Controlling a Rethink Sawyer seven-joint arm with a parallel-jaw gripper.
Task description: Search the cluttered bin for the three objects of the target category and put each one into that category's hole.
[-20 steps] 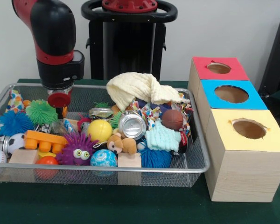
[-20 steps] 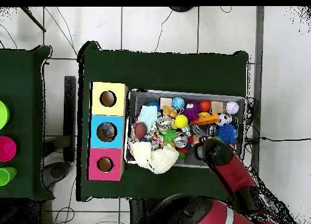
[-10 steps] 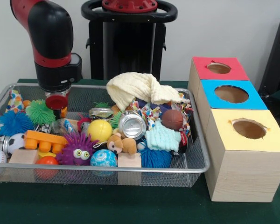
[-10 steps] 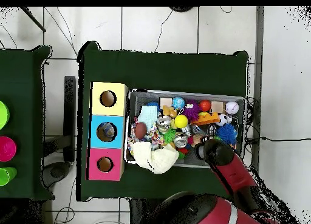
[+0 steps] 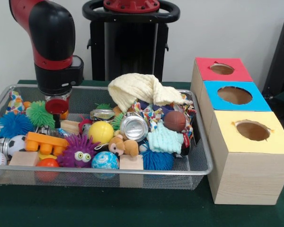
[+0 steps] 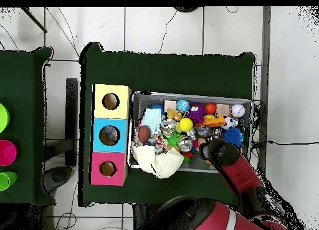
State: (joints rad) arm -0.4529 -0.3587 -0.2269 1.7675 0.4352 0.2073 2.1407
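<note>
Hanging low inside the wire bin [image 5: 199,168], the gripper [image 5: 57,113] sits at the end of the red and black arm [image 5: 49,42], its red round end just above the toys at the bin's left part in the front view. Whether the pincer is spread or closed cannot be told: only a dark stub shows beneath the red disc, and the overhead view hides it under the arm. Nothing can be seen held in it. Taking the gripper as the landmark: the green spiky ball [image 5: 40,113] lies just beside it on the left, and the blue spiky ball [image 5: 13,124] lies further that way. The orange toy brick [image 5: 45,142] lies just in front of it, and the purple fuzzy toy with eyes [image 5: 79,152] lies beyond that brick, toward the bin's front rim. The yellow ball [image 5: 101,132] is near it on the right, and the silver can [image 5: 133,128] further right. The cream cloth [image 5: 142,90] is heaped well to its right at the bin's back. The brown ball [image 5: 174,120] lies well apart from it, near the bin's right end. Well apart to the right, outside the bin, stands the wooden box, with a red-topped hole [image 5: 222,69], a blue-topped hole [image 5: 235,95] and a yellow-topped hole [image 5: 252,130].
</note>
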